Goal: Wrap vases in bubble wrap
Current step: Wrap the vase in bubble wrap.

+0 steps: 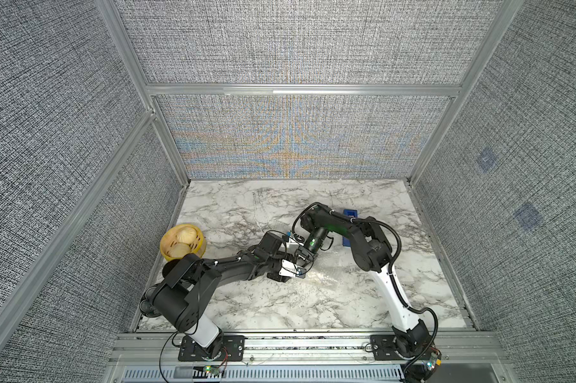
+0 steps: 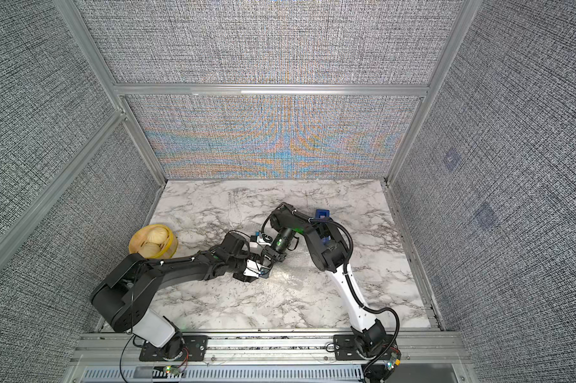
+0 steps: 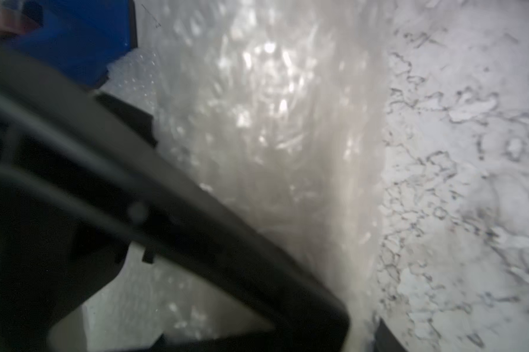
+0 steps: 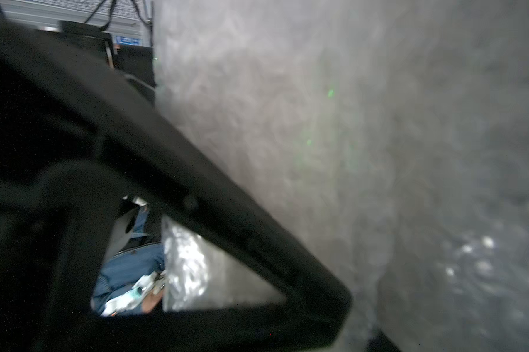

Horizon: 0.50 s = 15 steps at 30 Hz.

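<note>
Vase: I cannot pick it out in any view. The wrap bulges into a thick roll in the left wrist view, so I judge the vase is inside it, mid-bench where the two grippers meet.
Bubble wrap: clear, faintly glistening plastic sheet dotted with small bubbles [image 1: 316, 278]. In both top views [image 2: 288, 277] it lies flat on the bench, spreading from the grippers toward the right arm's side. Close up it gathers into a translucent band [image 3: 272, 122], and it fills most of the right wrist view [image 4: 287, 122].
Left gripper [image 1: 305, 270]: partly open, stopped by something between its fingers. The band of wrap runs down into its fingertips [image 3: 367, 329], so I read it as gripping the wrapped vase.
Right gripper [image 1: 301, 259]: hard up against the wrap [image 4: 367, 332], just beside the left one. The view is too near and too blurred, so I cannot tell whether it is open or closed.
Step in hand: my guess is rolling the sheet round the vase. It looks partway done, with loose sheet left over.
Doing it well: I'd hold the left grip as the anchor and have the right take the free edge. Draw it over slowly under light tension. Don't squeeze the bulge. The grippers are nearly touching, so mind a clash.
Bench: white-and-grey marble-patterned top [image 1: 247, 205].
Blue plastic tape dispenser [image 1: 349, 212]: partly behind the right arm, near the wrap's far edge [image 3: 83, 39].
Yellow round steamer basket holding pale dumplings [image 1: 184, 243]: at the left edge, well apart from the work.
</note>
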Each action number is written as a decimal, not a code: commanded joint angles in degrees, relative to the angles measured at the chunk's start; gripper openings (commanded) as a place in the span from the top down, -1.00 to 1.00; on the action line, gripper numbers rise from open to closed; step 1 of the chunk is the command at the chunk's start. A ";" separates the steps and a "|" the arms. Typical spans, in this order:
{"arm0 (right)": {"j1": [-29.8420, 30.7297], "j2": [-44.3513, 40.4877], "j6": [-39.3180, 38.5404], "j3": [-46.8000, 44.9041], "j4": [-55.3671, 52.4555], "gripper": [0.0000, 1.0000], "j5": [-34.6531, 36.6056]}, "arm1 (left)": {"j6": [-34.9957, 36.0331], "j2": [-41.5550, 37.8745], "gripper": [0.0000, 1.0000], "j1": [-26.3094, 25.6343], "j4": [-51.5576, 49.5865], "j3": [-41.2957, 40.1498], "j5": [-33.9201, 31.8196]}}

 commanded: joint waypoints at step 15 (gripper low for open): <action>-16.13 -49.42 19.70 -31.04 45.68 -0.85 41.03 | -18.01 5.00 0.19 2.70 -37.70 22.66 5.81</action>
